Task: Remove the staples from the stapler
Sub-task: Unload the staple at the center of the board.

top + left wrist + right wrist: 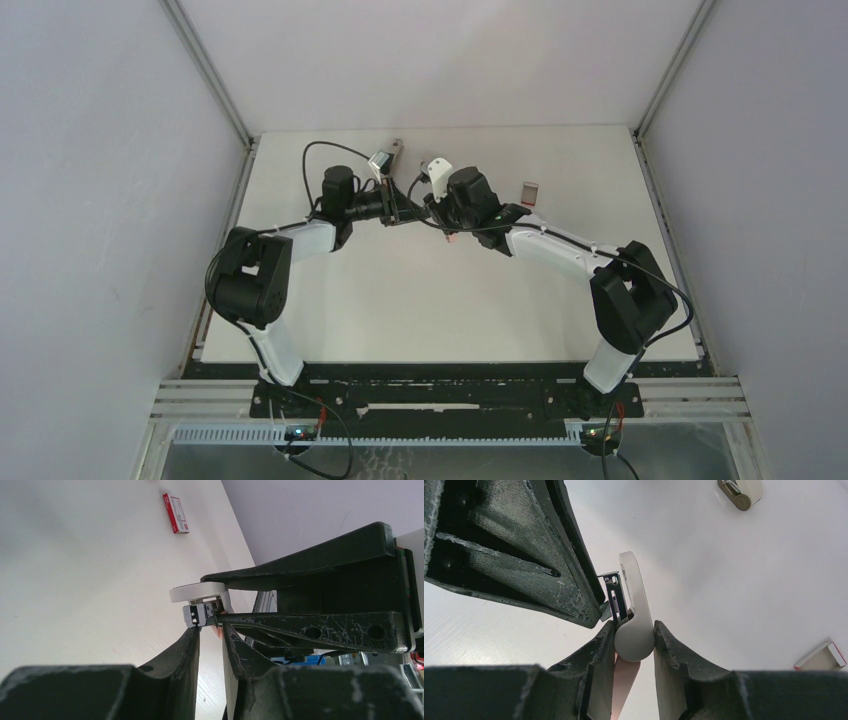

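A slim grey-silver thing lies at the back of the table, apart from both grippers; its end shows in the right wrist view point(739, 491). No staples can be made out. My right gripper point(441, 206) point(634, 630) is shut on the pink-and-grey stapler, held above the table, its pale handle up point(438, 170). My left gripper point(398, 212) point(210, 630) meets it from the left. Its jaws stand a narrow gap apart, with the tips at the stapler's metal channel point(196, 616) and nothing seen between them.
A small red-and-white box point(530, 190) lies right of the grippers; it also shows in the left wrist view point(176, 513) and the right wrist view point(821, 657). The white table point(420, 300) ends at walls on the left, back and right.
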